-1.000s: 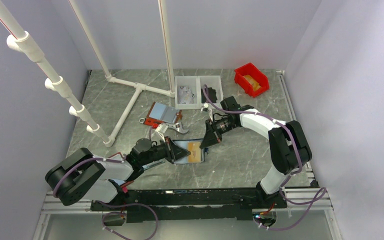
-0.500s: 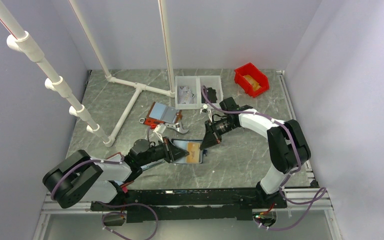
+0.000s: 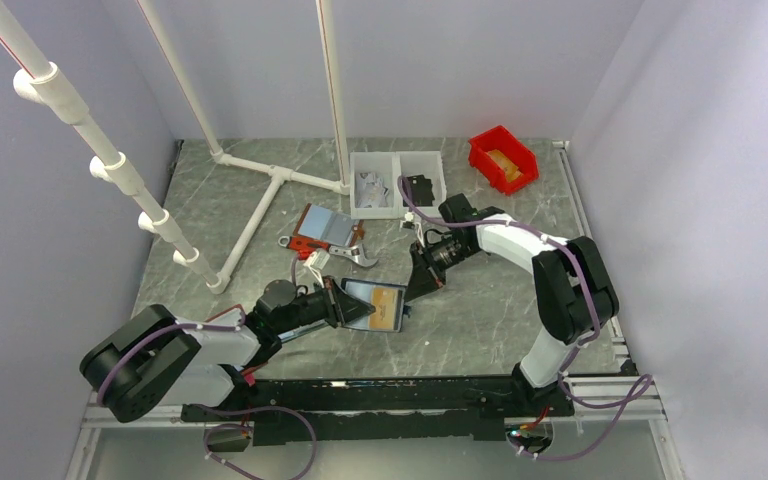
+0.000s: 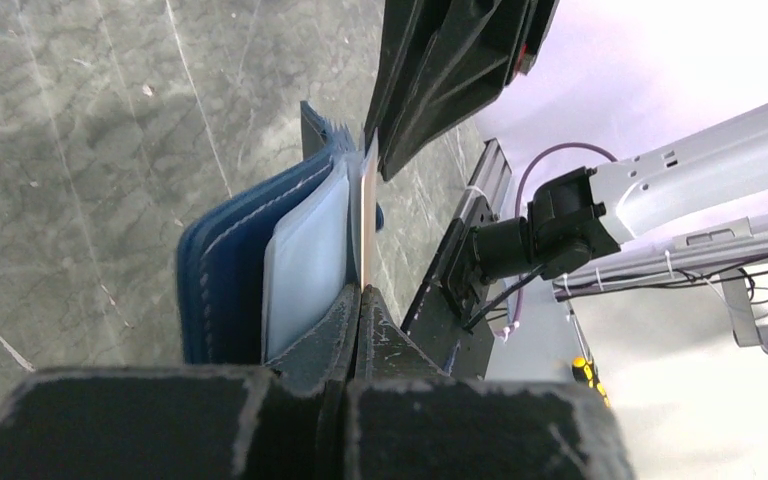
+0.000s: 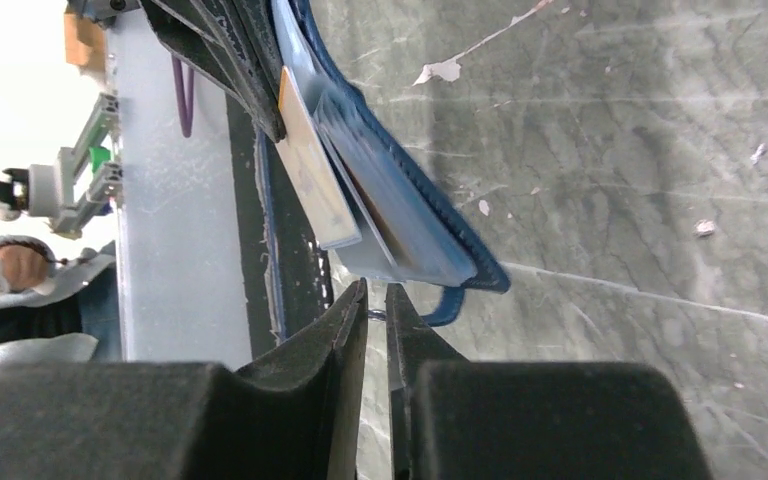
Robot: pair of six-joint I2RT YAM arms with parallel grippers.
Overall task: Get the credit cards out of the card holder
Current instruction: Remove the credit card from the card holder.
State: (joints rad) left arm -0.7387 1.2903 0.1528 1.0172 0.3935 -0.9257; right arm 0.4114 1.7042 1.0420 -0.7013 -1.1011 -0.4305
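Overhead, two robot arms reach inward over a grey marbled tabletop. At left, the left hand is clamped tight on the near edge of the card holder, a navy bifold held open and tilted up off the surface; a tan credit card sits in its right half, its edge standing proud of the light blue pocket; no black card can be made out. Just right of the holder, the right hand has its jaws a sliver apart.

The likely risks: the right hand may close on the holder's edge rather than the card alone, and a pull would then drag the holder out of the left hand's thin pinch; that pinch may also trap the card so it cannot slide.

The left wrist view shows the card edge-on, running down into the left fingers, which the overhead view hides. The right wrist view shows the strap tab looping beside the right fingertips; whether they pinch it cannot be told.
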